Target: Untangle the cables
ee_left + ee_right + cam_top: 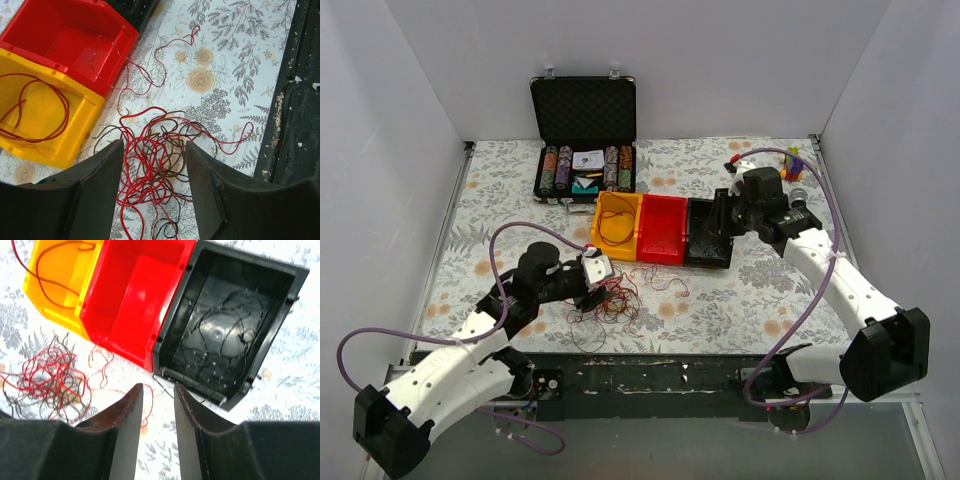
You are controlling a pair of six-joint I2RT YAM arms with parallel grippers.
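Observation:
The cables point(610, 300) lie as a loose nest of thin red, brown and black wires on the floral table, in front of the yellow bin. My left gripper point(592, 292) hovers over the nest's left side. In the left wrist view it point(154, 145) is open, with the cables point(160, 160) showing between its fingers. My right gripper point(728, 212) is above the black bin point(708, 258). It point(158, 386) is open and empty, over bare table with a red strand. The nest point(47, 380) shows at the left of the right wrist view.
Yellow bin point(603, 250) holds a red wire loop point(35, 107). Red bin point(660, 255) stands beside it, and the black bin point(280, 320) holds thin black wires. An open black case point(585, 110) of poker chips stands at the back. Small coloured objects point(792, 163) sit at the back right.

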